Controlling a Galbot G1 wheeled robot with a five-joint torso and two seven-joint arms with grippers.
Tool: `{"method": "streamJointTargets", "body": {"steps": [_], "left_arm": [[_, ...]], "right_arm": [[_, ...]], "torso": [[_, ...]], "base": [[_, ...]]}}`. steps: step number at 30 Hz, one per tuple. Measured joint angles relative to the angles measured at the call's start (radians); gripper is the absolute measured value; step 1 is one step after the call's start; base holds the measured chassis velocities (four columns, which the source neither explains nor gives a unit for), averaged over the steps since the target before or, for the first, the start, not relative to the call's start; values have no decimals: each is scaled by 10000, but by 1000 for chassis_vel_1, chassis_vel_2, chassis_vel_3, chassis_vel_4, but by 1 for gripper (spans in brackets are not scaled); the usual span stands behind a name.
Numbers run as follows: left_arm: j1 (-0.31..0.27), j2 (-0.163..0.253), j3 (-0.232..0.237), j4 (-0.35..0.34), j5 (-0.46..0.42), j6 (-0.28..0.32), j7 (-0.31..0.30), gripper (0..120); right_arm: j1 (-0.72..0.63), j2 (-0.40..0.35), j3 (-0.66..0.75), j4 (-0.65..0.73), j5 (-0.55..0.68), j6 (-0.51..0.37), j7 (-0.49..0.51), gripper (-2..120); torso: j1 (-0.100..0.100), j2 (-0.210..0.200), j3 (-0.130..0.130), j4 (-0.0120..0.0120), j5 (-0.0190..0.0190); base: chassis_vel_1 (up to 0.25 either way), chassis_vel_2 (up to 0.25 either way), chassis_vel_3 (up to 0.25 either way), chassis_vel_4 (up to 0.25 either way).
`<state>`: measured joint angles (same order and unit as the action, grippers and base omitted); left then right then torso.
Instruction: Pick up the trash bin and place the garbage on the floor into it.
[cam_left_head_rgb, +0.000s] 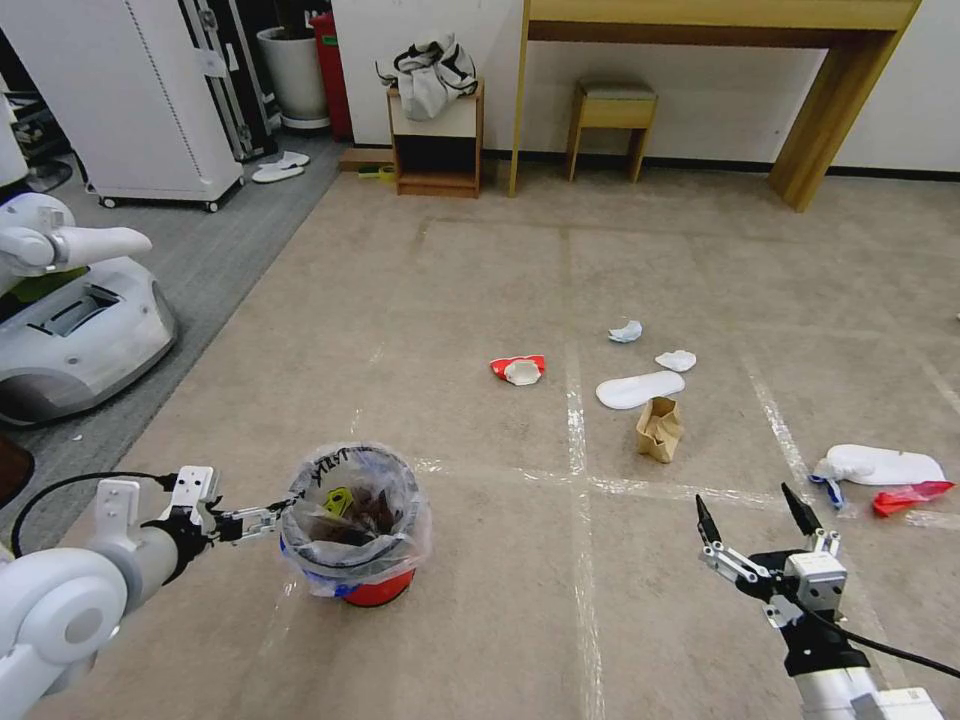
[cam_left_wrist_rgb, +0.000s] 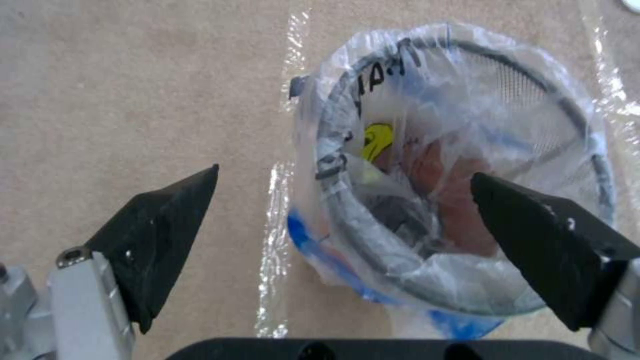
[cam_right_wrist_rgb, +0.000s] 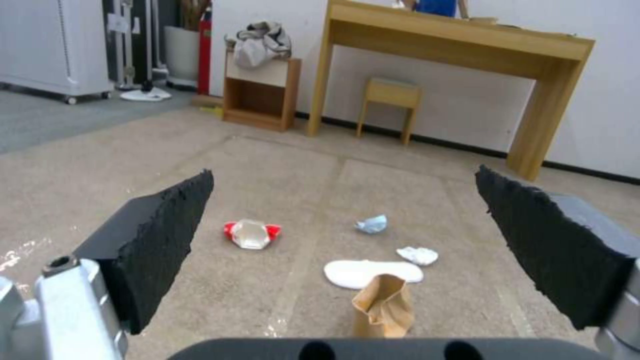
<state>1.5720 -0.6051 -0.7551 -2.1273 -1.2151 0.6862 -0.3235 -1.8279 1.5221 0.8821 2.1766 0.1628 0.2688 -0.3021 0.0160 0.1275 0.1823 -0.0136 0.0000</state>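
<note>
The trash bin (cam_left_head_rgb: 355, 520) is small, round and red, lined with a crinkled clear printed bag, and stands on the beige floor (cam_left_head_rgb: 480, 280). My left gripper (cam_left_head_rgb: 283, 515) is open at its left rim. In the left wrist view the trash bin (cam_left_wrist_rgb: 467, 165) lies below the left gripper (cam_left_wrist_rgb: 345, 172), with one finger outside the rim and one over the inside. My right gripper (cam_left_head_rgb: 743, 497) hangs open and empty on the right. The garbage lies ahead: a brown paper bag (cam_left_head_rgb: 659, 428), a white oval piece (cam_left_head_rgb: 640, 389), a red-and-white wrapper (cam_left_head_rgb: 519, 369), tissues (cam_left_head_rgb: 676, 360) and another white oval piece.
Another white robot (cam_left_head_rgb: 70, 330) stands on the grey carpet at the left. Along the back wall are a wooden shelf (cam_left_head_rgb: 437, 140), a stool (cam_left_head_rgb: 612, 115) and a desk (cam_left_head_rgb: 830, 100). White slippers (cam_left_head_rgb: 280, 167) and a tall red fire extinguisher (cam_left_head_rgb: 330, 70) sit far left.
</note>
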Motion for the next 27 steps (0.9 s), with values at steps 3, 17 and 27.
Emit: {"method": "streamJointTargets", "body": {"steps": [3,17,27], "left_arm": [[-261,87,139,247,-219,72,-6,100],[-1055,-52,1075,975,-402,142,-14,100],[-2213,-285,2236,1571,-658,153,-349,100]], "right_arm": [[-13,-9,21,-37,-1,-8,0,100],[-12,94,28,-163,-78,-18,-22,100],[-11,145,87,-242,-93,-20,-25,100]], "torso": [[0,0,0,-2,1],[0,0,0,0,1],[0,1,0,0,0]], "base": [[0,0,0,0],[0,0,0,0],[0,0,0,0]]}}
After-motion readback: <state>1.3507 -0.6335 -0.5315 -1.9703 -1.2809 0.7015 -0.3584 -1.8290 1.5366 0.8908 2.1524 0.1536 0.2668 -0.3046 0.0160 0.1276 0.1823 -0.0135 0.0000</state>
